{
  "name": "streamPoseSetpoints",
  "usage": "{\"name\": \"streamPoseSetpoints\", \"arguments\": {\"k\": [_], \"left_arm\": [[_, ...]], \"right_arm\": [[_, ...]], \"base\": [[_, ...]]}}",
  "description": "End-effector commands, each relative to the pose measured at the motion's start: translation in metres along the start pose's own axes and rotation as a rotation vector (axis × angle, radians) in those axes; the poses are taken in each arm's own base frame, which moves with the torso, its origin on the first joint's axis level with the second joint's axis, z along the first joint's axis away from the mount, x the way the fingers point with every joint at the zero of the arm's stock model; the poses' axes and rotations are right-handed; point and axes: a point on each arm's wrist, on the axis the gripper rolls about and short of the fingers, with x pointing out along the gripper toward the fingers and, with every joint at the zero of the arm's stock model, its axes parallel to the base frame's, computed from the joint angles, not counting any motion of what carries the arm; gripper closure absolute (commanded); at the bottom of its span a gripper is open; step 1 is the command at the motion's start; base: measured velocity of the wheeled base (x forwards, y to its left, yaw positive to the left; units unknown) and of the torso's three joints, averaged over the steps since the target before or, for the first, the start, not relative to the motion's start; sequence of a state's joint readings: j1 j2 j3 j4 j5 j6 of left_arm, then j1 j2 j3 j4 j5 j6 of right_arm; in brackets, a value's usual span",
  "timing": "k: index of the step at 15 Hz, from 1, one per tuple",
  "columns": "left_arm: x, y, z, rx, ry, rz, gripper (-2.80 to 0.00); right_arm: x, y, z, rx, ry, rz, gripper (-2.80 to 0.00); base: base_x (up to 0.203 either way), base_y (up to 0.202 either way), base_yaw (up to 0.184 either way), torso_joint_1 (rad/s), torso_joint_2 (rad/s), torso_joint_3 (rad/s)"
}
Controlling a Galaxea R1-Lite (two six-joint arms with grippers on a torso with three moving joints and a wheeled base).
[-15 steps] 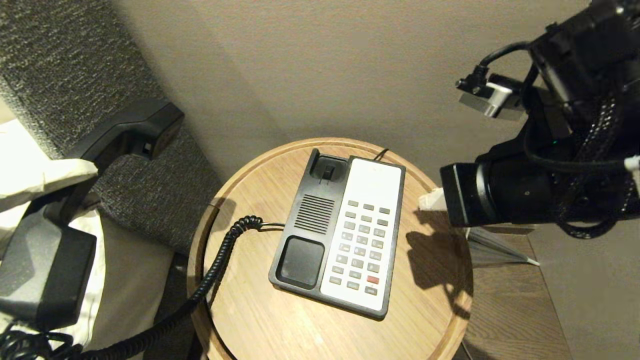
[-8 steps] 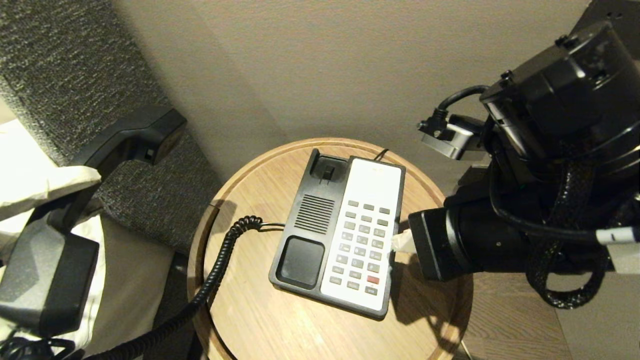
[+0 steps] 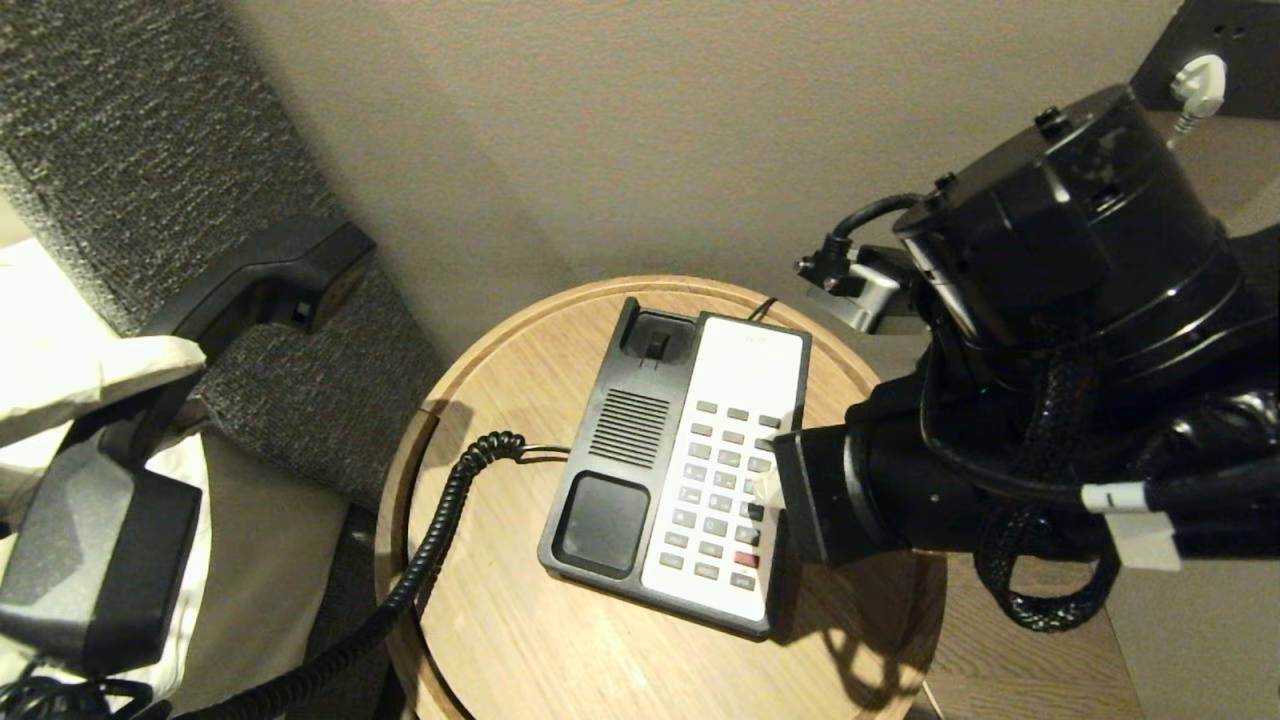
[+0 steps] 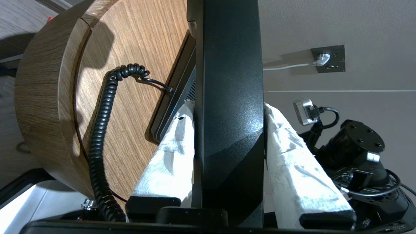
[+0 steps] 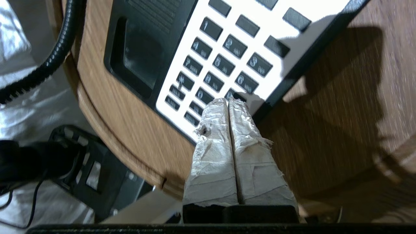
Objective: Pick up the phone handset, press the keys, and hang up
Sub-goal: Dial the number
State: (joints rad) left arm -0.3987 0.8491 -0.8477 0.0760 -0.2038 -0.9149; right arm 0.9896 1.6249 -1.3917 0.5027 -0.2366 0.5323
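Overhead, the head view shows a round wooden table (image 3: 520, 640) with a raised rim and visible grain. On it lies the phone base (image 3: 690, 470): a black textured housing with a slotted speaker grille, two empty cradle recesses, and a smooth white keypad panel with grey rectangular keys and one red key. The phone handset (image 3: 255, 275), a long black plastic receiver with bulky rounded ends, is off the base and held up at the far left, over a coarse grey woven headboard. The left gripper (image 3: 150, 350), wrapped in white tape, clamps its middle. A black coiled cord (image 3: 430, 540) runs from the left side of the base across the table rim toward the near left. The right gripper (image 3: 770, 480) reaches in from the right, its pale tip over the right-hand key column.

Next, the left wrist view: two white taped fingers (image 4: 169, 152) press flat against both sides of the handset's matte black shaft (image 4: 230, 113), jaws partly apart by the width of the shaft. The coiled cord (image 4: 100, 143) lies on the wood beyond.

Finally, the right wrist view: the right gripper (image 5: 229, 102) has both crinkled taped fingers pressed together, holding nothing. Its tip rests at the keypad (image 5: 224, 65), at a key in the lower right of the number block, near the base's right edge.
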Motion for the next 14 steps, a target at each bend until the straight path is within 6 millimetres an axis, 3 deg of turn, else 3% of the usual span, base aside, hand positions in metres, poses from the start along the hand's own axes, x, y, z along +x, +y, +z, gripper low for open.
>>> {"name": "streamPoseSetpoints", "arguments": {"k": [1,14], "left_arm": [[0.001,0.001,0.0,-0.006,0.004,0.002,0.0],[0.002,0.003,-0.002,-0.008,0.008,0.008,0.0]], "right_arm": [[0.007,0.0,-0.002,-0.003,0.006,-0.01,0.0],[0.011,-0.011,0.005,0.022,-0.025,-0.072,0.0]], "base": [[0.0,0.0,0.0,0.0,0.0,0.0],[0.0,0.0,0.0,0.0,0.0,0.0]]}}
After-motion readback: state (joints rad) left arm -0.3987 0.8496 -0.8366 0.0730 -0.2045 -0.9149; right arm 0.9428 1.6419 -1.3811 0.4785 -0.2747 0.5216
